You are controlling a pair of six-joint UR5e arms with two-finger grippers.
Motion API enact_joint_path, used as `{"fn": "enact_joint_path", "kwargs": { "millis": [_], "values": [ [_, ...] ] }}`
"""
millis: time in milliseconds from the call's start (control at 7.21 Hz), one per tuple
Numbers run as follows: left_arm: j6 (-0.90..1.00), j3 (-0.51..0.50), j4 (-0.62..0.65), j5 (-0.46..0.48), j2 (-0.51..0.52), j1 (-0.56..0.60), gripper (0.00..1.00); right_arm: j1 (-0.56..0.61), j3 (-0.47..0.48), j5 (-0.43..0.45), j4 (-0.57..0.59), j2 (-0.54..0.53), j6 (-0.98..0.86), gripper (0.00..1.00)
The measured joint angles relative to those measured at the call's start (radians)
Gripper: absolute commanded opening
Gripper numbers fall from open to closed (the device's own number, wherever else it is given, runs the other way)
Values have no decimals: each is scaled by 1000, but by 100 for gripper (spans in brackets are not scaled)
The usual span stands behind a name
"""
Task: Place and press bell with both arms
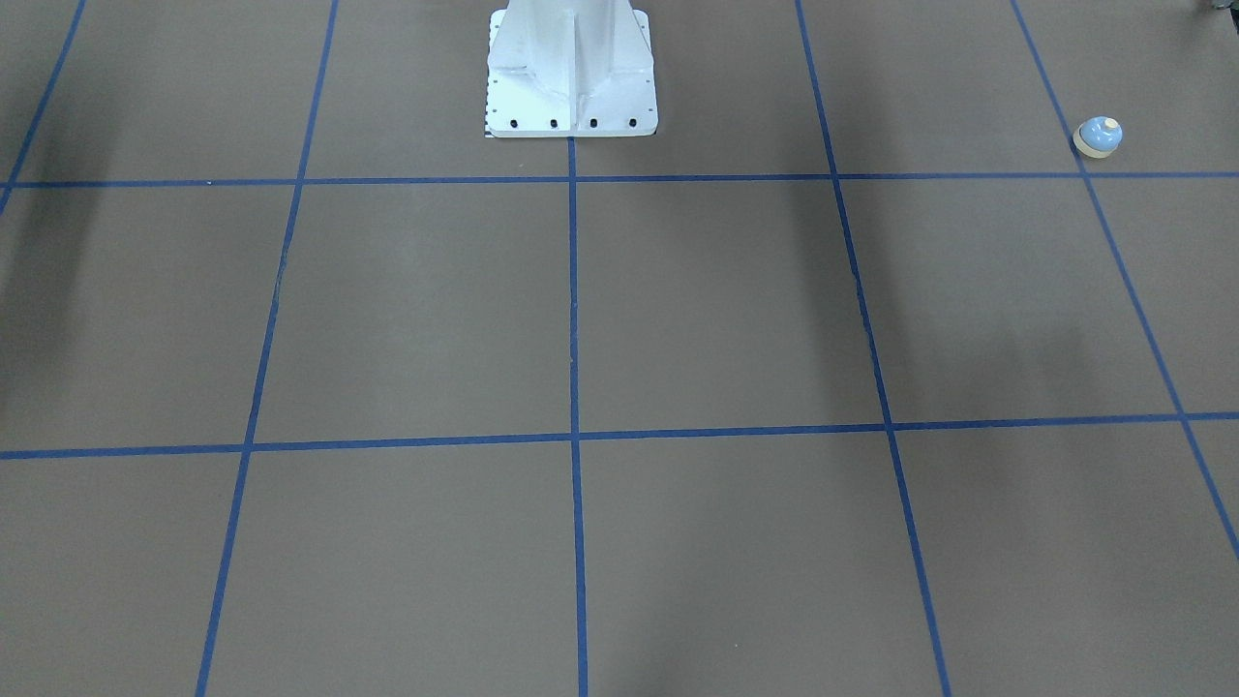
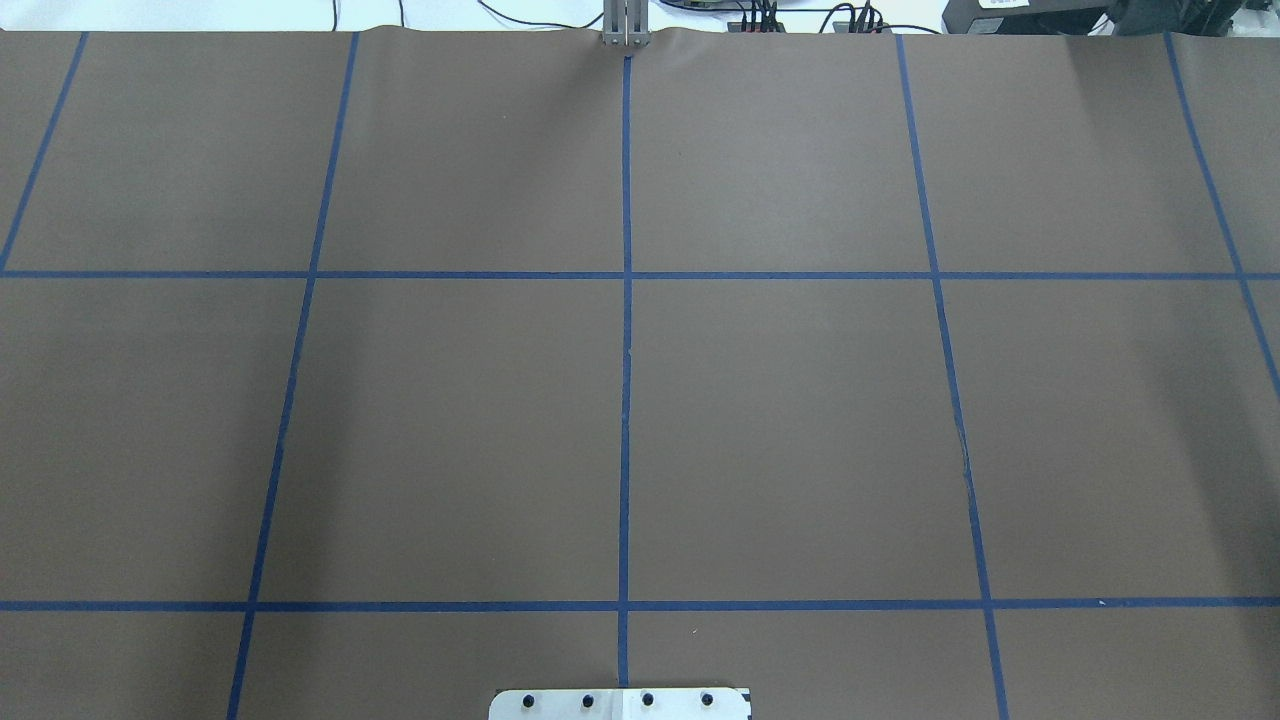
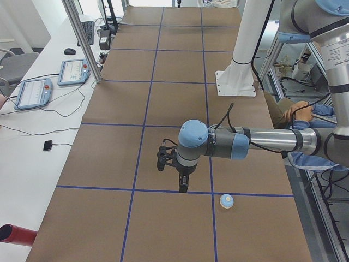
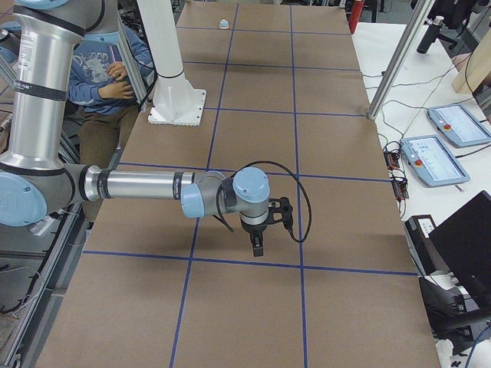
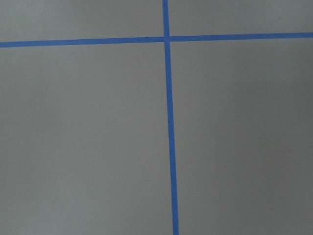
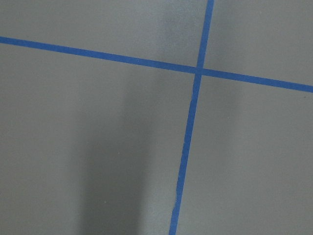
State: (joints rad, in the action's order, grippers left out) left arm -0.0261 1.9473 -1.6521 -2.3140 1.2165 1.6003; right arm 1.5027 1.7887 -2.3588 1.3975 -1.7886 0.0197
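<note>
Left gripper point(image 3: 184, 188) hangs pointing straight down above the brown table point(image 1: 407, 310), at the end of the left arm point(image 3: 267, 141), which stretches out level from the robot's side. It shows only in a side view, so I cannot tell whether its jaws are spread or pressed together. Its wrist camera sees nothing but bare cover and a crossing of the blue tape lines point(image 1: 573, 290). The bell point(image 3: 227, 201) stands upright on the table near this gripper and below it, button on top. It is offset toward the robot's edge of the table and a little toward the table's left end. In the front-facing view it sits far out on the robot's left, in the row of squares level with the white pedestal point(image 1: 571, 68) and well apart from it. The right gripper point(image 4: 257, 248) also points down from the right arm point(image 4: 138, 185), over the other half of the table and well apart from the bell. Its jaws cannot be judged either, for the same reason. The left arm looks clearly nearer, so the pick-up should fall to it: a short shift toward the robot's side, then down. The bell is round and has no long axis, so the jaws could come at it from any side. The smooth dome may slip unless the grasp sits low, near the cream base.
</note>
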Motion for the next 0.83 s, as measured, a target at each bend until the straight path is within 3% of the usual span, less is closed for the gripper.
{"fn": "enact_joint_path", "kwargs": {
  "millis": [832],
  "values": [
    [-8,8,-14,-6,-38,-1,100,0,3,-5,-2,0,-3,100]
  ]
}}
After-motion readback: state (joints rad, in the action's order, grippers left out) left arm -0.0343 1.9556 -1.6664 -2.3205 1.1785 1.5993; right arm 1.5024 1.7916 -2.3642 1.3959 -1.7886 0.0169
